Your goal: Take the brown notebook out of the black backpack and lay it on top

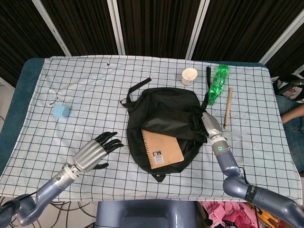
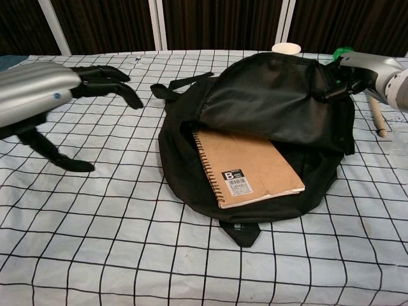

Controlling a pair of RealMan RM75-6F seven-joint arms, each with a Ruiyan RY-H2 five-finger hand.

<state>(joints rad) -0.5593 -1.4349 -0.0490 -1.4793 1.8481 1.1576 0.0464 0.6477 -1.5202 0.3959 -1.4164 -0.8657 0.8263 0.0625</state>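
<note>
While the right hand (image 1: 207,124) grips the backpack (image 1: 164,110) flap, lifting it, the notebook (image 1: 163,147) lies half inside the opening near the table's front edge, and the left hand (image 1: 95,151) hovers open beside it.

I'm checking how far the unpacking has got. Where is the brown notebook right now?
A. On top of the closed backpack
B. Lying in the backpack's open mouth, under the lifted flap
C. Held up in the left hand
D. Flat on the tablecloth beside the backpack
B: the brown notebook lies inside the open backpack, whose flap the right hand holds up, while the left hand is open and apart from it.
</note>
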